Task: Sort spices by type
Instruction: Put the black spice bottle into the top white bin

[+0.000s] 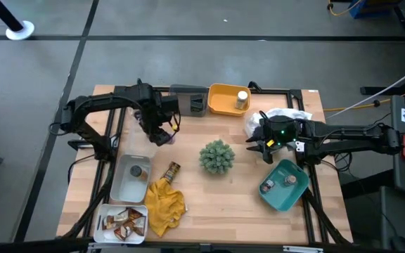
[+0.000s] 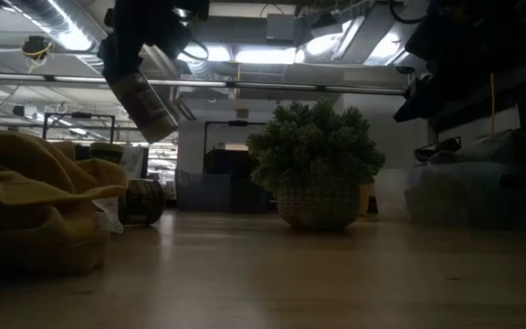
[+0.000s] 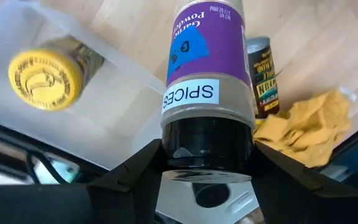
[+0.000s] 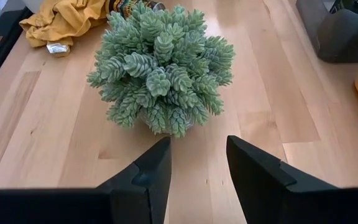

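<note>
My left gripper (image 1: 162, 131) is shut on a spice jar (image 3: 207, 56) with a purple label and a black cap, hanging over the table's left half above the pale grey bin (image 1: 121, 184). The jar also shows high up in the low view (image 2: 142, 102). A yellow-lidded jar (image 3: 45, 78) stands in the clear bin behind that one. A brown bottle (image 1: 170, 171) lies on its side by the mustard cloth (image 1: 166, 205). My right gripper (image 4: 197, 162) is open, level with and right of the green plant ball (image 4: 160, 68), touching nothing. My left gripper pinches the jar by its black cap (image 3: 207, 146) between the two fingers (image 3: 135, 168), one on each side of the cap. The fingers come from above at a slant. The jar is lifted clear of the table and tilted, its body pointing down and away from the gripper.
A yellow bin (image 1: 223, 107) at the far edge holds a white-capped jar (image 1: 242, 98). A teal bin (image 1: 276, 197) near the right edge holds small jars. A white tray (image 1: 104, 211) at the near left corner holds glossy packets. A white bag (image 1: 281, 114) lies behind my right gripper.
</note>
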### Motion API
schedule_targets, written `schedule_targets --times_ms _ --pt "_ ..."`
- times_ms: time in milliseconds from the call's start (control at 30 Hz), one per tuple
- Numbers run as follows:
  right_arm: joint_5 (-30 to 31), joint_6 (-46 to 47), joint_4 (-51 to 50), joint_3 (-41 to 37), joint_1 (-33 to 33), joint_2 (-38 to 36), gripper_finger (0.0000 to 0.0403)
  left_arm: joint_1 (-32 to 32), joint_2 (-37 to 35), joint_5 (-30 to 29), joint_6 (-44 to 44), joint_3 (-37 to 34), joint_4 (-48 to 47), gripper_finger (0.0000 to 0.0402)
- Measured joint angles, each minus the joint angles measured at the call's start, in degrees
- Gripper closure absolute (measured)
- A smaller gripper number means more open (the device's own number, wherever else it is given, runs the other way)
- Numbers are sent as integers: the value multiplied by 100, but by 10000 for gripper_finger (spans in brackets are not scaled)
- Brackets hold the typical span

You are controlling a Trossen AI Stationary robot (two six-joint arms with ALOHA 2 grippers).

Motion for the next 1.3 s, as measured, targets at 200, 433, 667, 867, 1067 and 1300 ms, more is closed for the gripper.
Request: schedule_targets --times_ms 200,433,667,867,1067,1300 --pt "-2 7 511 0 -1 0 249 -182 3 84 -1105 -2 312 204" --pt "-14 28 1479 0 -1 0 249 -432 7 701 -1573 -4 2044 204" --pt "-197 146 1990 0 -2 96 249 -621 61 707 -2547 -3 3893 204" --pt "-970 0 2814 -4 4 624 249 -703 270 735 -3251 -4 4765 204" --pt "-1004 -267 3070 154 0 1172 239 -729 461 1039 -3431 -4 4856 204" --pt "-660 -302 2984 752 2 1652 158 -727 695 1343 -3579 -7 4886 204"
